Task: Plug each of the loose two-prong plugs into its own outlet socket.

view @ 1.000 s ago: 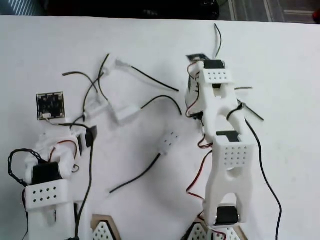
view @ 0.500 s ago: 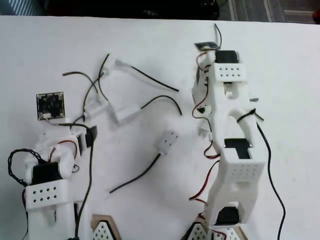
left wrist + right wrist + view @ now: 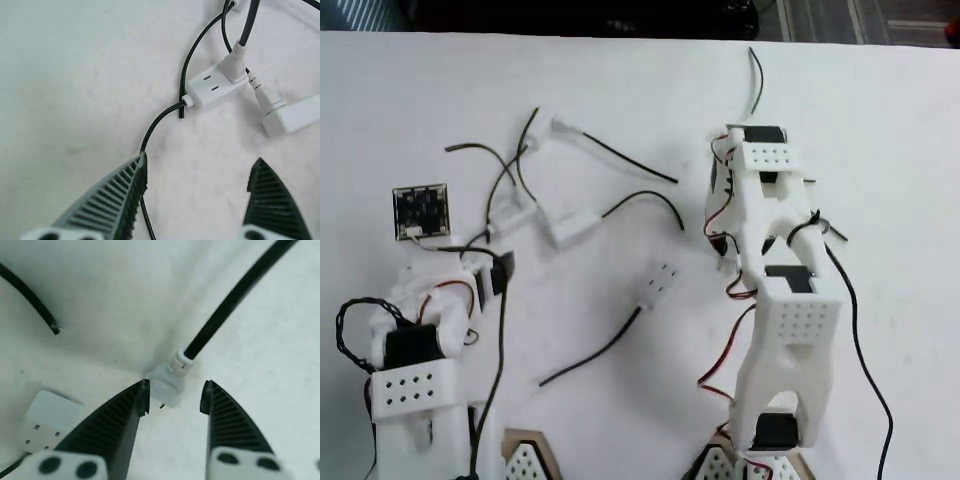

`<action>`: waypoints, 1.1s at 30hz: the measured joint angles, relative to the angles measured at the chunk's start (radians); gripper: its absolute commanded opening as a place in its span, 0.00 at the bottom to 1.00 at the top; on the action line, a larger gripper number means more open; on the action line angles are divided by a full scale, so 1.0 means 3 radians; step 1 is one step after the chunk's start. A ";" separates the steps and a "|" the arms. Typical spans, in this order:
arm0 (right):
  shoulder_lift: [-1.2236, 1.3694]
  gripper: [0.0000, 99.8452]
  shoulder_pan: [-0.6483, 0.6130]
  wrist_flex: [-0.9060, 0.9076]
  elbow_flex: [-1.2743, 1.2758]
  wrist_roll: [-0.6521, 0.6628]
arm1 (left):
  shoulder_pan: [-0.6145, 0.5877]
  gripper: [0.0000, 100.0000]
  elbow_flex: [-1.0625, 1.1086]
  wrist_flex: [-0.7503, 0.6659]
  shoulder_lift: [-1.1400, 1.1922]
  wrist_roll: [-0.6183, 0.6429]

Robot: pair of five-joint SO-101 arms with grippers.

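Your right pincer (image 3: pixel 175 392) is open, with a white plug (image 3: pixel 166 384) lying on the surface (image 3: pixel 100 315) right between its fingers. The plug is snug up beside one finger with a gap to the other, so nothing's clamped. The plug's black cord (image 3: pixel 235 295) runs off away from the pincer. Off to one side lies a white outlet (image 3: pixel 47 421), slots up, apart from the plug. A loose cord end (image 3: pixel 35 300) lies farther out.

Your left pincer (image 3: pixel 200 162) is wide open too and holds nothing. It hangs over a black lead (image 3: pixel 160 120) that passes right by one finger. That lead goes into a second outlet (image 3: pixel 210 89) with two slots showing on its face. A second plug (image 3: pixel 232 65) sits against its far end, though I can't tell if it's fully seated. Just beside that is a white block (image 3: pixel 295 115) with another connector at its end.

From above, the right arm (image 3: pixel 775 270) stretches toward the far middle of the surface. The left arm (image 3: pixel 415 350) sits at the near left corner, and a small black board (image 3: pixel 421 210) lies just past it.
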 measured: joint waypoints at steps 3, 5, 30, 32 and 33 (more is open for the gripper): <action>0.0015 0.13 -0.0005 -0.0015 -0.0005 0.0000 | 0.0000 0.32 0.0000 0.0000 0.0000 0.0000; 0.0015 0.08 -0.0005 -0.0015 -0.0005 0.0000 | 0.0000 0.32 0.0000 0.0000 0.0000 0.0000; 0.0220 0.02 -0.0210 0.0235 -0.0384 0.0061 | 0.0000 0.32 0.0000 0.0000 0.0000 0.0000; 0.0220 0.03 -0.0215 0.0194 -0.0373 0.0005 | 0.0000 0.32 0.0000 0.0000 0.0000 0.0000; 0.0220 0.04 -0.0220 0.0184 -0.0368 -0.0015 | 0.0000 0.32 0.0000 0.0000 0.0000 0.0000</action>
